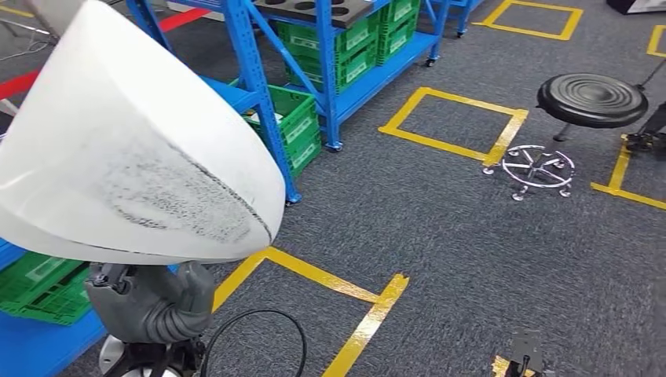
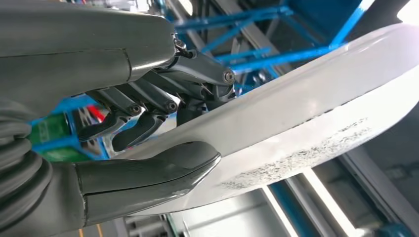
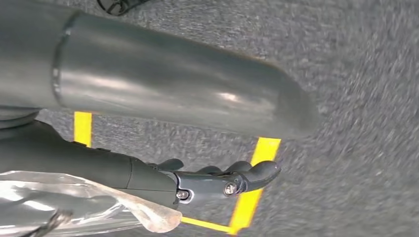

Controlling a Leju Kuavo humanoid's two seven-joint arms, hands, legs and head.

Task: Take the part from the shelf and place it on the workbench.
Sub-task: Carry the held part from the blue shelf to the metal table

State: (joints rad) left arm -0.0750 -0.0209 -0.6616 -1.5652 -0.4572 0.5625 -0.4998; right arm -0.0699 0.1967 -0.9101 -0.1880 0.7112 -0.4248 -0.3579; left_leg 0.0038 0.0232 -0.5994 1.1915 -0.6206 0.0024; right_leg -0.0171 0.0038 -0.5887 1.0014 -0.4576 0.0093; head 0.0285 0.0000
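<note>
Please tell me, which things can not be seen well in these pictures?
- Workbench: I cannot find it in any view.
- Left hand: in the head view the white part covers it.
- Blue shelf: the part hides some of its upper area.
- Right hand: no thing seen in it; the floor behind is blurred.

White part [image 1: 133, 141]: cut off at head view's left edge | left robot hand [image 2: 163, 143]: fingertips hidden behind part | shelf [image 1: 259, 86]: partly hidden by part

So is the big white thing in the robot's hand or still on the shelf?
In hand. The left robot hand grips the large white curved plastic part, thumb under, fingers over its edge.
</note>
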